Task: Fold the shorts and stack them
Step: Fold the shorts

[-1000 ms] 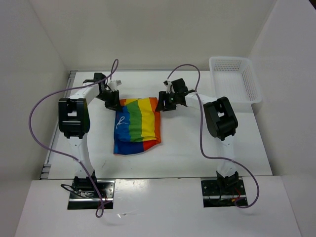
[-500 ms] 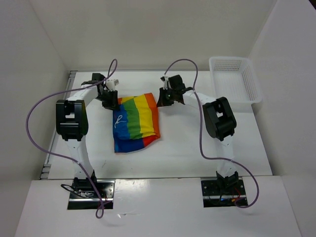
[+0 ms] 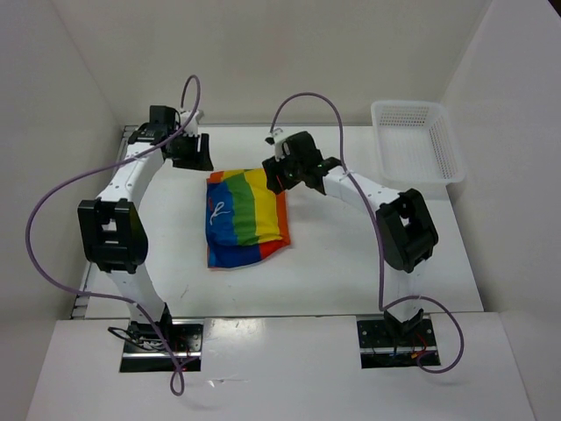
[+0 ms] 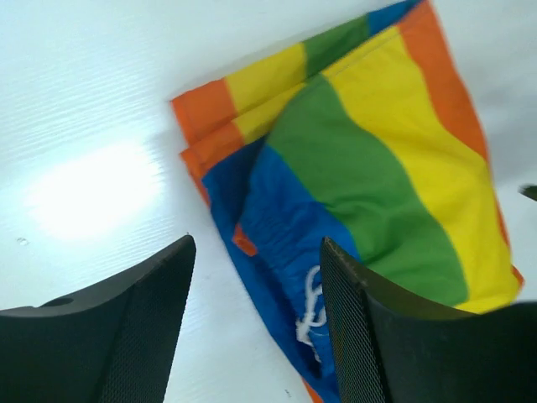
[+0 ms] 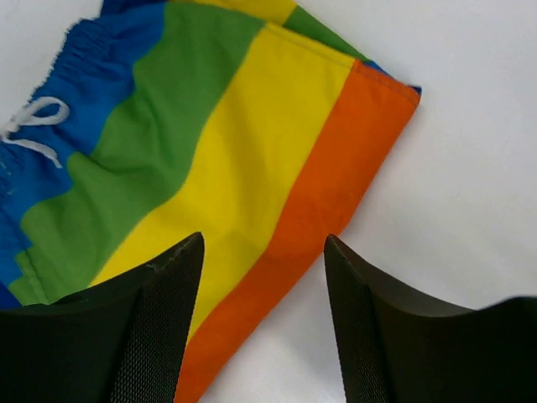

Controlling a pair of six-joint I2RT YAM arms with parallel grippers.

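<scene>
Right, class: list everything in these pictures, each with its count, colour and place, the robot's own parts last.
shorts: one, rainbow-striped, white drawstring, folded mid-table.
basket: one, white mesh, at the table's far right corner.
table: one, white, under everything.
cables: two, purple, looping off the arms.
left gripper: one, black, open, near the shorts' far left corner.
right gripper: one, black, open, over the shorts' far right corner.

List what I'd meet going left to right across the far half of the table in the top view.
left tool → shorts → right tool → white mesh basket
</scene>
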